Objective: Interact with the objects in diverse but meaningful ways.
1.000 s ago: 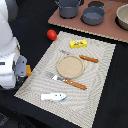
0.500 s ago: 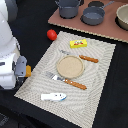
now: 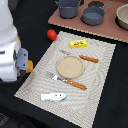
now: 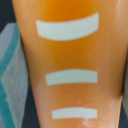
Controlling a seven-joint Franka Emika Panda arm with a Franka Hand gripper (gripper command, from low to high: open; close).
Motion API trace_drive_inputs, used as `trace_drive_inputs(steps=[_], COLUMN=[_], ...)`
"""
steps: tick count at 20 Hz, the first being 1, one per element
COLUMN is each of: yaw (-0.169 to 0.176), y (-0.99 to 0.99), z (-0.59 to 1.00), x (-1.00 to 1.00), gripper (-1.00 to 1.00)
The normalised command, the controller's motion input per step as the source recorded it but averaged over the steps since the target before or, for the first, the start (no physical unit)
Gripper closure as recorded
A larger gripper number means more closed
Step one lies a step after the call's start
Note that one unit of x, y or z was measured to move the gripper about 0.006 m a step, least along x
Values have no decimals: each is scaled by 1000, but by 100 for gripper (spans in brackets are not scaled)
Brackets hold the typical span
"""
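We saw the bread loaf [image 4: 67, 65] filling the wrist view, orange with pale score marks; in the exterior view a bit of orange [image 3: 30, 65] showed beside the arm [image 3: 10, 45], at the placemat's [image 3: 100, 85] edge. The pincer was clamped on it. The tomato [image 3: 51, 34] sat just off the placemat, the yellow box [image 3: 78, 43] and fish [image 3: 53, 96] on it, around the plate [image 3: 69, 66].
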Motion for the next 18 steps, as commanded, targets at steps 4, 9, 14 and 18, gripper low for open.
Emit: trace_drive_inputs(steps=[4,9,14,18], yaw=[-67,-91,-93,-105], y=[46,0,0,-68], z=[394,395,378,316], x=[799,895,892,821], gripper=[100,100,100,100])
